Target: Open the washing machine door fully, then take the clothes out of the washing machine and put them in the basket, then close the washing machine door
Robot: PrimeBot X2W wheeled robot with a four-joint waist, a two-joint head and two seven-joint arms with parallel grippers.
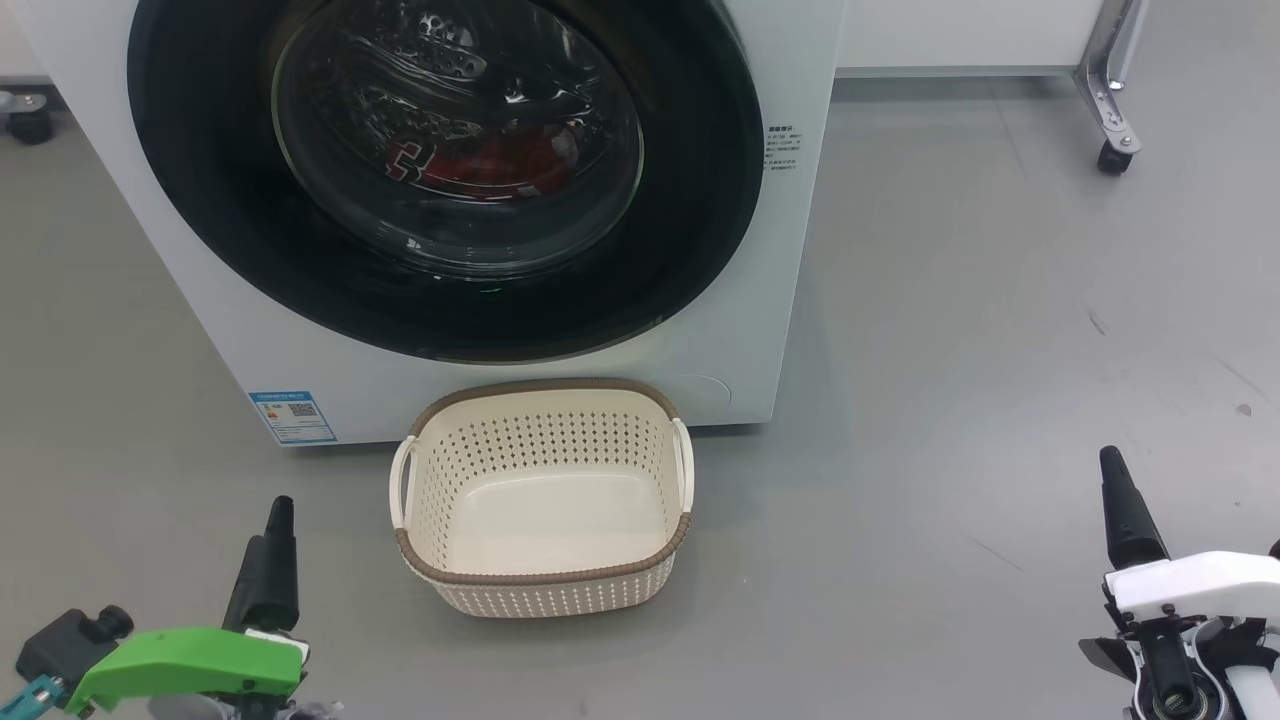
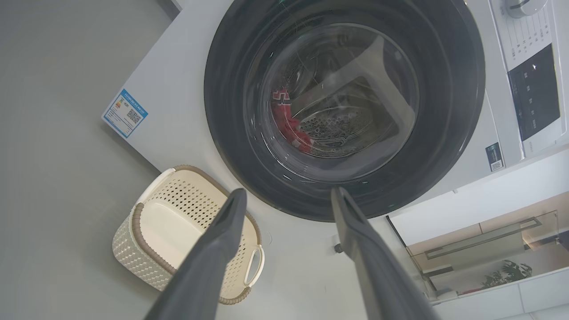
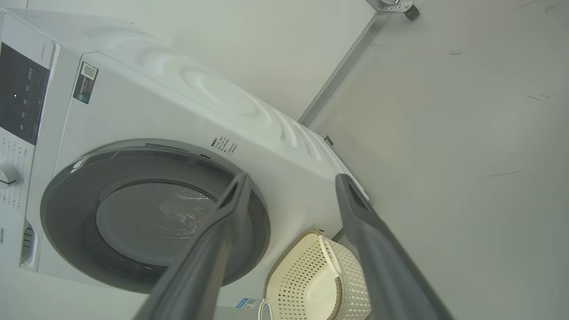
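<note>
We stand before the washing machine (image 1: 790, 300), set on a smooth grey floor (image 1: 1000, 350) that carries a few dark scuffs off to our right. Its door (image 1: 200, 200) is shut flat against the white front, the glossy black ring circling the glass. Through that glass the clothes (image 1: 500, 165) lie red, low in the steel drum. A blue label (image 1: 292, 415) sits near the machine's lower left corner, and a dark control panel (image 2: 533, 89) runs along its top.

The basket (image 1: 545, 385) rests on the floor just in front of the machine, below the door, its pale bottom bare. We cannot tell whether its far rim touches the front panel.

Farther back on the right, a metal leg (image 1: 1110, 60) ends in a black caster (image 1: 1112, 158) beside a low white cabinet (image 1: 960, 30).

The left gripper (image 2: 288, 192) hangs in the air with fingers spread wide, pointed at the door and holding nothing. The right gripper (image 3: 292, 178) is likewise spread and empty, well apart from the machine.
</note>
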